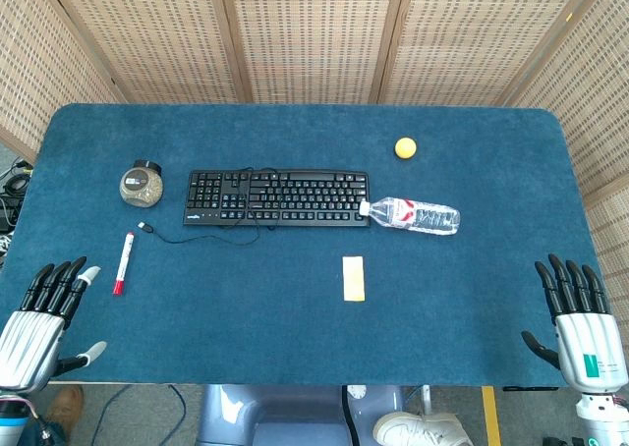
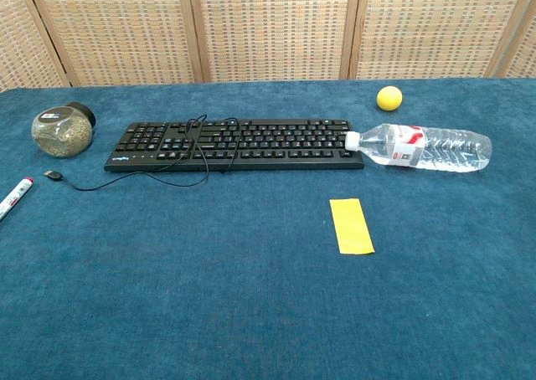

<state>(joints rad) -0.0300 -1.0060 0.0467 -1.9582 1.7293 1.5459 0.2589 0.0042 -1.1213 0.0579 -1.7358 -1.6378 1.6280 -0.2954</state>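
Head view first: I see my left hand (image 1: 39, 318) at the near left corner of the bench (image 1: 295, 338), fingers spread and holding nothing. The red marker (image 1: 122, 262) lies just ahead of its fingertips and a little inward, not touching them. Beyond the marker sits a round jar (image 1: 142, 185), and further inward a black keyboard (image 1: 278, 198) with its loose cable (image 1: 167, 236) trailing back toward the marker. My right hand (image 1: 580, 323) rests at the near right corner, also spread and empty, well apart from everything; the water bottle (image 1: 413, 214), lying on its side, is ahead of it and inward, a yellow ball (image 1: 405, 148) beyond that, a yellow card (image 1: 353, 277) between the two hands.

To reach the marker cleanly, I judge the left hand should come down along its length and stay clear of the cable end.

Chest view shows neither hand. The marker's (image 2: 15, 196) rear end pokes in at the left edge. Blue felt covers the bench; woven screens (image 2: 268, 28) close off the back.
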